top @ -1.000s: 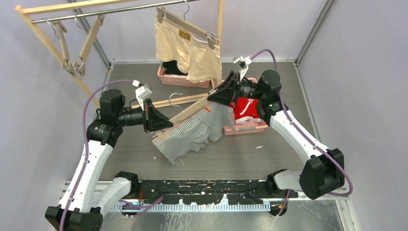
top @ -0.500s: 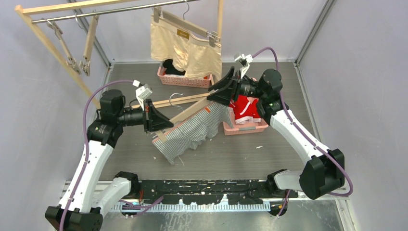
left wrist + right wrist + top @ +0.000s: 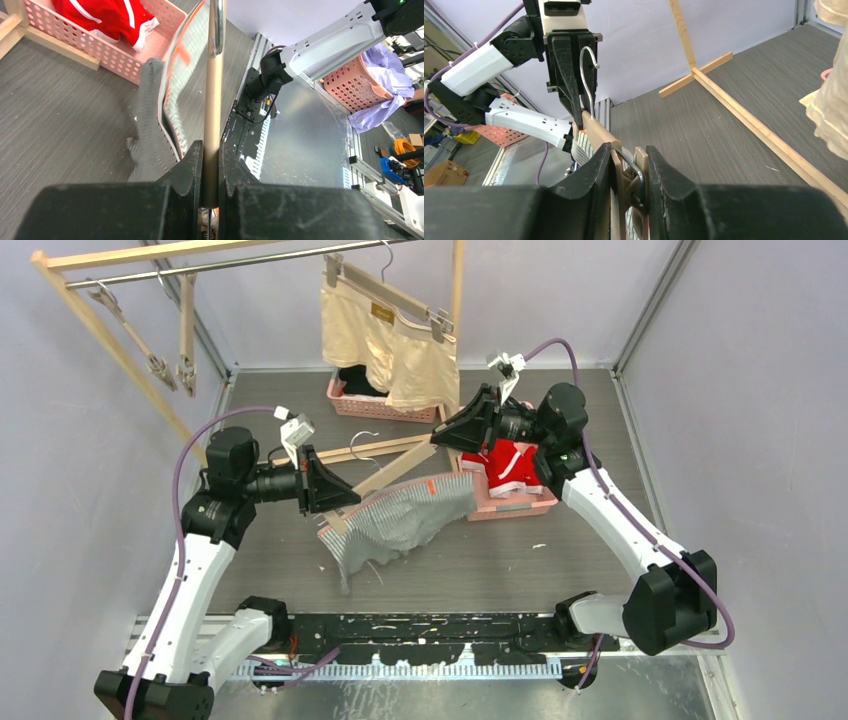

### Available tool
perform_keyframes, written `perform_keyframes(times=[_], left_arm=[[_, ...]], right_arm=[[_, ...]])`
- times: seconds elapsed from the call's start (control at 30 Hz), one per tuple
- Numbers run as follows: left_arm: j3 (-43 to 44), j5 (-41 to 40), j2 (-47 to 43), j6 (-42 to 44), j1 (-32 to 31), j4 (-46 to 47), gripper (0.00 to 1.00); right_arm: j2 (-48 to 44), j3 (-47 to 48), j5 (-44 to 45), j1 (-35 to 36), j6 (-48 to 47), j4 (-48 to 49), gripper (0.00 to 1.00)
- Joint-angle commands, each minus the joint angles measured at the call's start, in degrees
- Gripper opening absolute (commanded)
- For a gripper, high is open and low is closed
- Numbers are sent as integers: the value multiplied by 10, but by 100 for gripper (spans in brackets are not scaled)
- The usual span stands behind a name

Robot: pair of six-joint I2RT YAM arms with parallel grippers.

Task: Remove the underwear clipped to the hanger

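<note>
I am standing by the tabletop point(image 3: 560, 560) and watching two robot arms holding one wooden hanger point(image 3: 398, 470) up between them. The left hand point(image 3: 350, 502) is squeezing shut on the bar at the low, near end. The right hand point(image 3: 443, 438) has its jaws partly open around the metal clip point(image 3: 636, 172) at the high, far end. So the hanger is lying long-ways from one hand to the other, slanting up toward the right.

The striped underwear point(image 3: 400, 525) is drooping under that bar. Its left corner is bunching up close below the left hand, and I think it is hanging on there. Its right corner is sagging lower than the bar, next to the pink basket point(image 3: 515, 508). That corner looks loose to me, but I cannot see the clip's grip well enough to be sure.

This matters most for the next move: the cloth is lying below and between the hands, and the part that seems caught is at the left hand's end. The left hand is nearer to it, but it is busy holding the bar. I think the right hand is the one that has to travel down along the bar to reach it.

The red underwear point(image 3: 510, 465) is lying in the pink basket, just beside the right hand. The beige underwear point(image 3: 395, 340) is hanging clipped on another hanger, up on the rail point(image 3: 200, 268) at the back, close beside the right hand.
</note>
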Motion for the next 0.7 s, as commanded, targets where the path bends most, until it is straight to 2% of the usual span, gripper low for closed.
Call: perform_keyframes(times=[0.0,0.03,0.07,0.13,0.27,0.37,0.67], left_arm=[[0,12,-11,-7,1,41,0],[0,12,-11,-9,0,44,0],[1,12,-11,-12,0,48,0],[2,11,-12,-18,0,56,0],[6,8,-14,-29,0,75,0],[11,7,-13,-53,0,99,1],[-11,-2,-12,-204,-10,285,0]], right_arm=[[-32,16,17,2,-17,14,8],[-35,18,23,3,-22,4,35],[-38,16,32,3,-28,-3,53],[-45,8,50,3,-37,-8,66],[-69,-28,106,3,-40,14,74],[-99,-82,146,3,-4,96,84],[-101,-175,214,9,115,332,79]])
